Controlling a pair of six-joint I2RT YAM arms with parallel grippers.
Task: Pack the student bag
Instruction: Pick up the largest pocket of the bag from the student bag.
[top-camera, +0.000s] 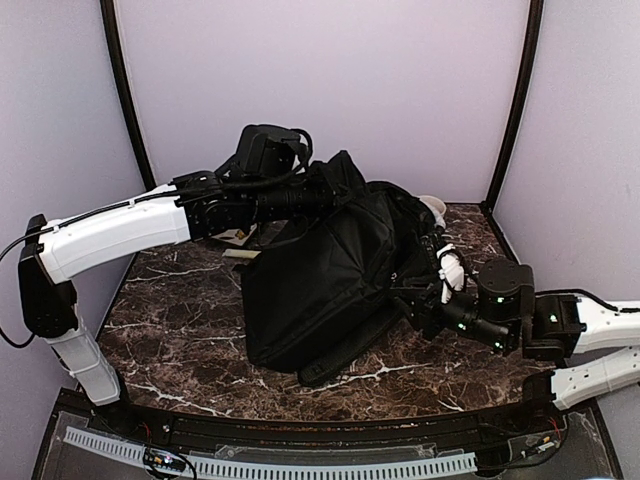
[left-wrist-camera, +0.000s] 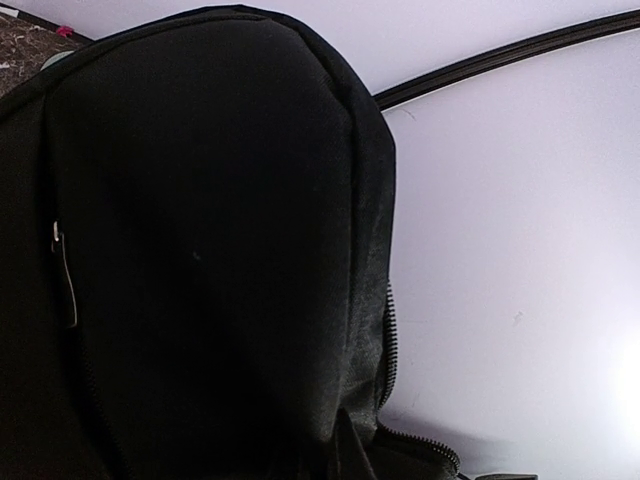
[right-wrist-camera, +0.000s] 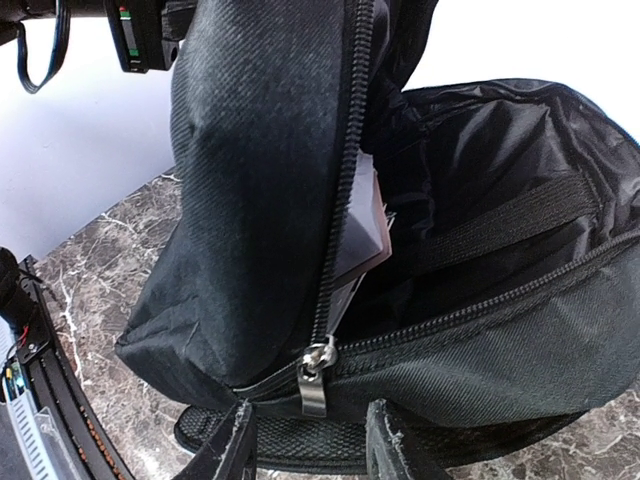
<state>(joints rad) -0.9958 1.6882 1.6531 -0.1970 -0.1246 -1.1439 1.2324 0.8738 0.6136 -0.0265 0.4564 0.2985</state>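
Note:
A black backpack stands on the marble table, its main zip open. My left gripper is at the bag's top and holds the front flap up; its fingers are hidden by fabric. My right gripper is open at the bag's lower right side. The silver zipper pull hangs just above the gap between its fingers. A pale book or notebook shows inside the open compartment.
A white object lies behind the bag at the back right. A tan and white flat item lies on the table under the left arm. Lilac walls close in the back and sides.

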